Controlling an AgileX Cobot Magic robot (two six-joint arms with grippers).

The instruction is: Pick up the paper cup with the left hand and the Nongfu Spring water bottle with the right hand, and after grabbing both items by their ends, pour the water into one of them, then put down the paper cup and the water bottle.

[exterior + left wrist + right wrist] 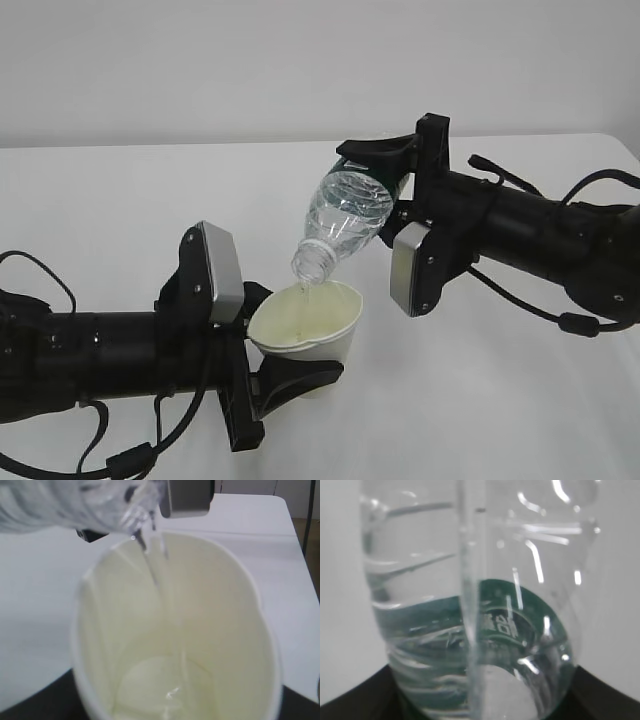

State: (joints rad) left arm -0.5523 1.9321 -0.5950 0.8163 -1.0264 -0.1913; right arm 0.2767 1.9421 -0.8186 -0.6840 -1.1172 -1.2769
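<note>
My left gripper (290,342) is shut on the base end of the paper cup (305,325), which is held off the table and tipped toward the camera. The Nongfu Spring water bottle (345,215) hangs neck-down above it, with my right gripper (388,185) shut on its bottom end. A thin stream of water (306,290) runs from the capless neck into the cup. From the left wrist, the cream inside of the cup (200,630) fills the view, the stream (155,565) falling to a small pool (165,690). The right wrist view is filled by the bottle (470,605) with its green label (510,615).
Both arms hover over a white table (120,200) with a pale wall behind. The table's right edge (295,535) shows in the left wrist view. The right arm's silver-grey wrist plate (408,268) hangs just right of the cup.
</note>
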